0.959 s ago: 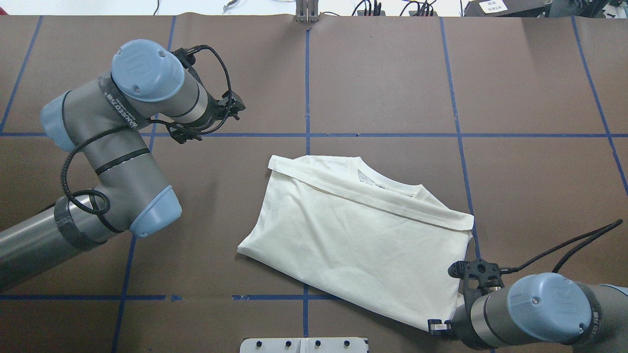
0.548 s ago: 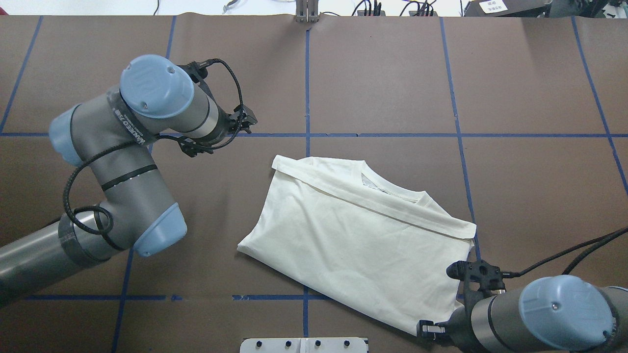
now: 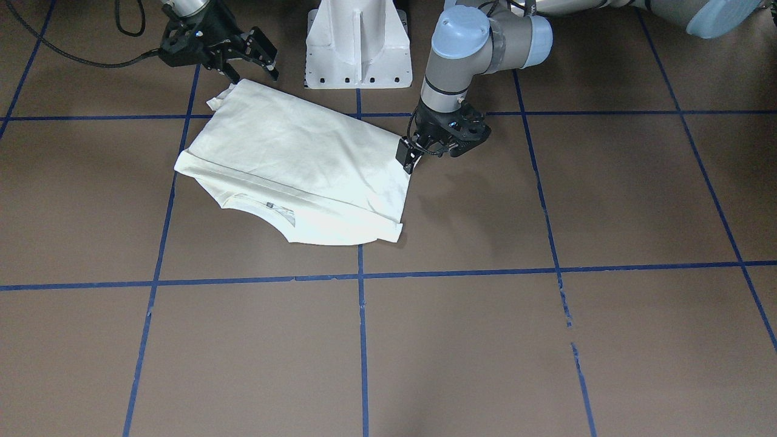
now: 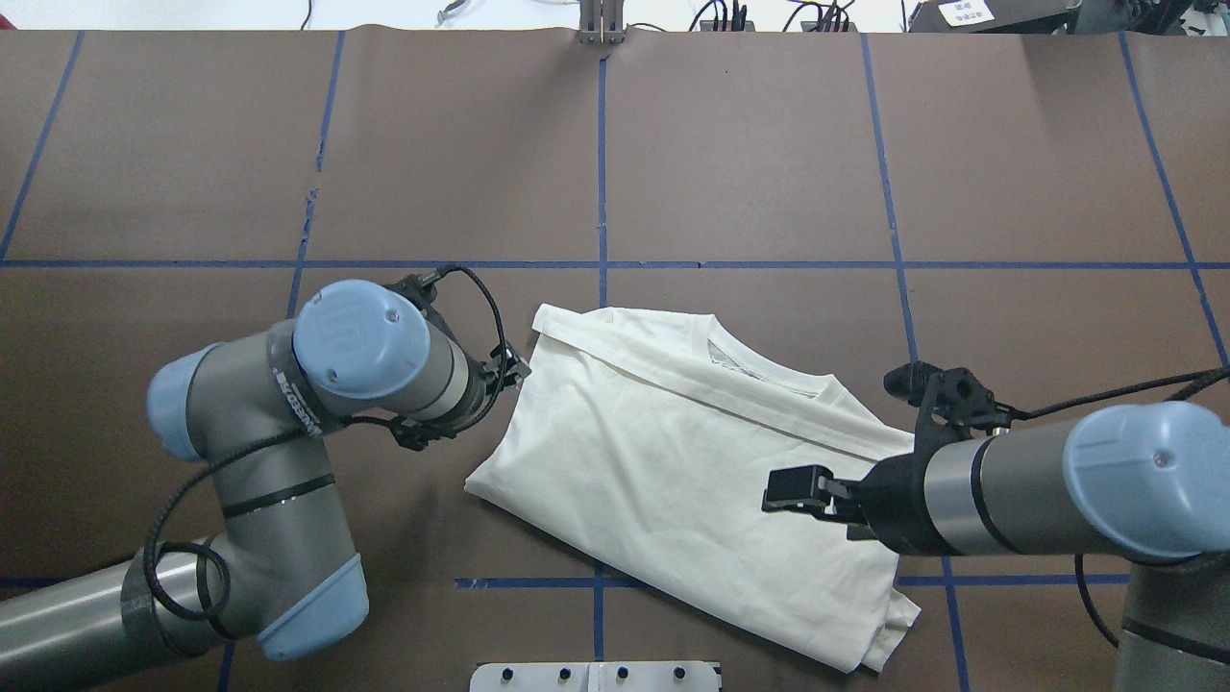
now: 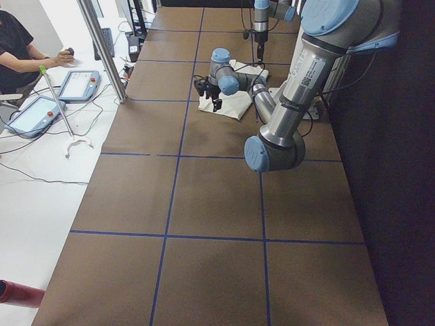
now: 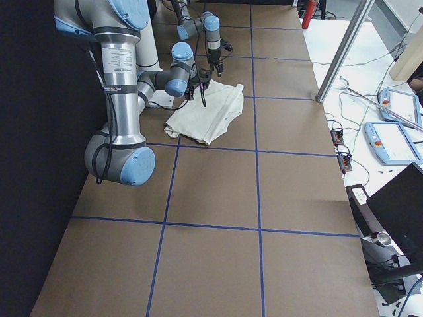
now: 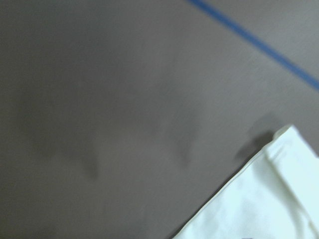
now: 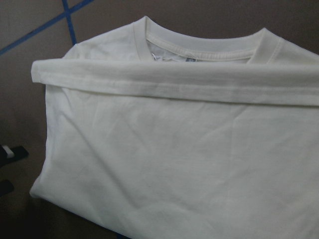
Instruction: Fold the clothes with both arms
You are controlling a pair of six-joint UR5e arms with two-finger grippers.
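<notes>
The cream-white T-shirt [image 4: 673, 461] lies folded on the brown table, plain back up, with the bottom hem laid across below the collar [image 8: 199, 45]. No print shows. It also shows in the front view [image 3: 297, 152]. My left gripper [image 4: 514, 370] is low at the shirt's left edge [image 3: 408, 156]; its fingers look apart and hold nothing. Its wrist view shows only a shirt corner [image 7: 269, 199] and table. My right gripper [image 4: 783, 500] hovers open and empty over the shirt's right part, and shows near the shirt's corner in the front view [image 3: 252, 68]. Its fingertips [image 8: 12, 152] show apart.
The white pedestal base [image 3: 358, 48] stands at the table's near edge, just behind the shirt. Blue tape lines [image 4: 602, 264] grid the brown table. In the left side view a metal pole [image 5: 102, 47] and operator tablets [image 5: 78, 85] stand beside the table.
My left arm swung toward the robot and right, down to the shirt's left edge. My right gripper left the shirt's near right corner and moved up over the shirt.
</notes>
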